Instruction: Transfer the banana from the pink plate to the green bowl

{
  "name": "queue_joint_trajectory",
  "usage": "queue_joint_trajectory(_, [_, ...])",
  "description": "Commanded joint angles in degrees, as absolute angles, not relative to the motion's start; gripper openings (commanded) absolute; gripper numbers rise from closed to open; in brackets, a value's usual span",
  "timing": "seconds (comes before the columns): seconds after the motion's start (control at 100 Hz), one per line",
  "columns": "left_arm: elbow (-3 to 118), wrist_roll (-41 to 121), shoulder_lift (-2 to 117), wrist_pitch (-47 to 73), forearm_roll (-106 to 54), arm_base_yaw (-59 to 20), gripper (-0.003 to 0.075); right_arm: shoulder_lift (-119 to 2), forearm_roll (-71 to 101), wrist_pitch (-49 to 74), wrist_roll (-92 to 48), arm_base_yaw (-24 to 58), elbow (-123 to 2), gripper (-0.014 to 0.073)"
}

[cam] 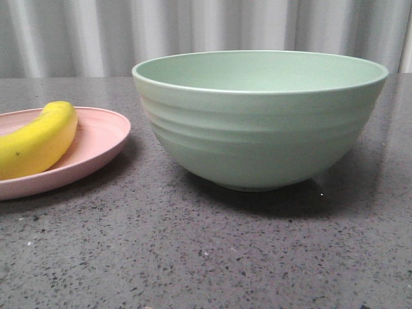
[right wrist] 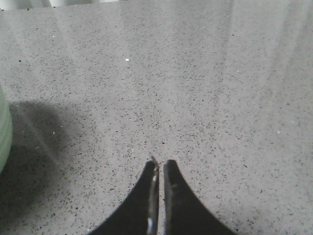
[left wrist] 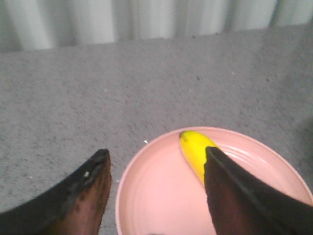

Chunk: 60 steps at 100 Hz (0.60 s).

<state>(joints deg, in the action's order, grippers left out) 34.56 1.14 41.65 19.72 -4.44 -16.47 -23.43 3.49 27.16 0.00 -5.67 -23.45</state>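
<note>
The yellow banana (cam: 37,140) lies on the pink plate (cam: 96,145) at the table's left. The large mint-green bowl (cam: 261,122) stands upright to the right of the plate and looks empty. No gripper shows in the front view. In the left wrist view my left gripper (left wrist: 156,159) is open above the pink plate (left wrist: 161,191). One finger is over the banana (left wrist: 195,147), the other is beyond the plate's rim. It holds nothing. In the right wrist view my right gripper (right wrist: 160,164) is shut and empty over bare table, with the bowl's side (right wrist: 4,129) at the frame edge.
The table (cam: 212,251) is grey speckled stone. A pale pleated curtain (cam: 206,32) hangs behind it.
</note>
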Motion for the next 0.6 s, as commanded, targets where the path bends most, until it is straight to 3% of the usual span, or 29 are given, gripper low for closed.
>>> queue_joint_trajectory(0.0, [38.96, 0.98, 44.76, 22.57, -4.81, -19.53, 0.0391, -24.41, 3.52, 22.24, -0.5, -5.88, -25.54, -0.0064])
queue_joint_trajectory(0.21, [44.05, 2.26, 52.85, 34.91, -5.07, -26.03, 0.039, -24.41, 3.52, 22.24, -0.5, -5.88, -25.54, -0.0064])
queue_joint_trajectory(0.59, [46.96, 2.35, 65.41, 36.96, -4.99, -29.71, 0.039, -24.41, 3.52, 22.24, -0.5, -5.88, -25.54, -0.0064])
